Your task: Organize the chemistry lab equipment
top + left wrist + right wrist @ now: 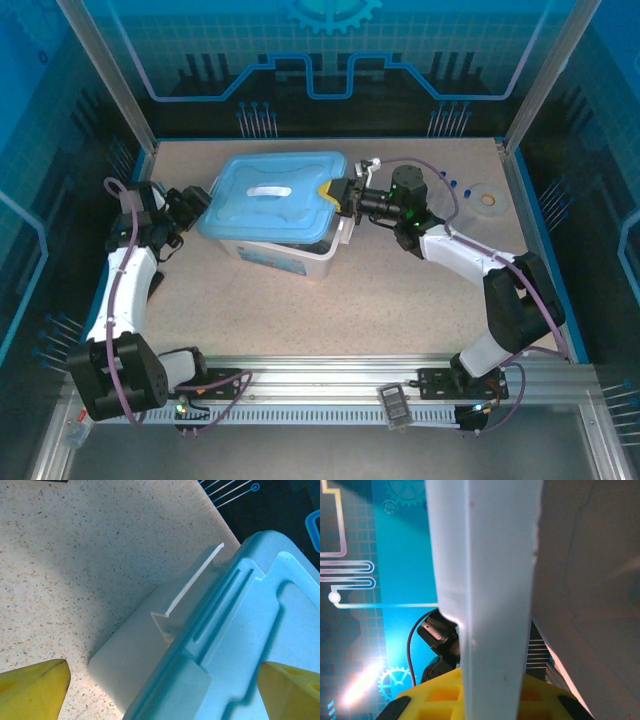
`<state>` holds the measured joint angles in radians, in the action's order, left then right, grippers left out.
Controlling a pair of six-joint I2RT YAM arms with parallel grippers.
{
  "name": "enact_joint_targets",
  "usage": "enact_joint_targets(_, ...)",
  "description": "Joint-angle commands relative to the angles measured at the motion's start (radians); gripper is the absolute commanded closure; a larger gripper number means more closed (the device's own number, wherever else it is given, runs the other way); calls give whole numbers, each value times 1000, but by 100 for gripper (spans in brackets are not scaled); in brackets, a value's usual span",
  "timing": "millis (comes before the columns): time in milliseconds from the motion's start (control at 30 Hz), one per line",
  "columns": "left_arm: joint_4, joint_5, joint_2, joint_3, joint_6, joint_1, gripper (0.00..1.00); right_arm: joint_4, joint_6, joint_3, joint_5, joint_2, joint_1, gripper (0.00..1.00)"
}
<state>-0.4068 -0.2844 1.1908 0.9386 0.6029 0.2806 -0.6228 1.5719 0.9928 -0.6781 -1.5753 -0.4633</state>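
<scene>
- Left claw (190,208) — fingers stood wide apart, holding nothing. It hung at the left end of the blue lid (270,192), one yellow finger (35,687) over bare table and the other above the lid's corner. I judged it was placed to straddle that end and share the load.
- Right claw (345,195) — closed together, clamped on the lid's right edge. From my right wrist, the pale blue rim ran straight up out of the yellow pads (445,690). A pinch on the thin rim was one hold the lid offered.
- Blue lid — lay over the clear box (305,258) at the middle of the table (330,320), toward the far side. It sat skewed, its left corner overhanging the box wall, so I judged it not pressed home.
- Lab equipment — whatever was stowed in the box was hidden by the lid and the cloudy wall, so I could not list it. Three small blue-tipped pieces (449,183) lay at the far right, too small to name for certain; possibly capped tubes not yet stowed.
- White tape ring (487,198) — far right, just beside those pieces; no part of the job.
- Black ridged strip (393,405) — on the near rail (320,375); likewise no part of it.
- Step in hand, by my reckoning: the lid being seated or lifted; I could not tell which.
</scene>
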Motion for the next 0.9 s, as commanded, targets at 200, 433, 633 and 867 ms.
enact_joint_targets(200,-23,-6,12,8,-18,-33,3,-133,23,-64,27,-1,44,88)
enact_joint_targets(433,-55,25,37,23,-46,-92,3,-150,26,-95,11,2,51,84)
enact_joint_targets(633,-115,80,64,48,-74,-140,3,-110,-7,-138,15,35,51,71)
enact_joint_targets(867,-133,109,55,41,-77,-179,3,-143,1,-188,15,42,56,55)
